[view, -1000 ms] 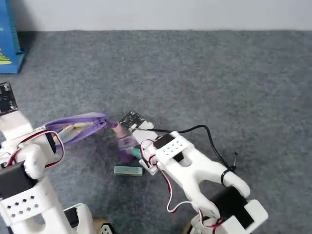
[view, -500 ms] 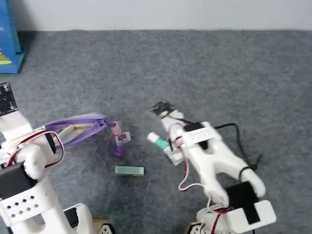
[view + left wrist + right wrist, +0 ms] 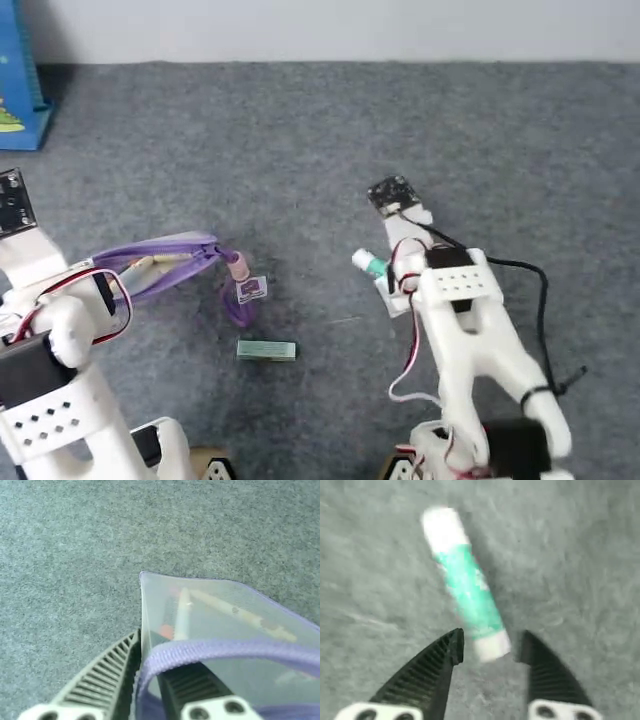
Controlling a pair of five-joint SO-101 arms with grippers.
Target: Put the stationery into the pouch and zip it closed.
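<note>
Right now we judge the step as grabbing the glue stick [image 3: 368,264], which lies centre-right in the high view on the grey mat [image 3: 500,150], well apart from the purple pouch [image 3: 160,262] at left. The right gripper [image 3: 491,641] has its fingers apart, with the stick's near end between the tips, unclamped. The left gripper [image 3: 146,655] is clamped on the pouch edge, and we see pencils [image 3: 235,611] inside. Next move needs closing on the stick, lifting it, and carrying it to the pouch mouth. A small green bar [image 3: 265,350] lies lower centre, not yet packed.
</note>
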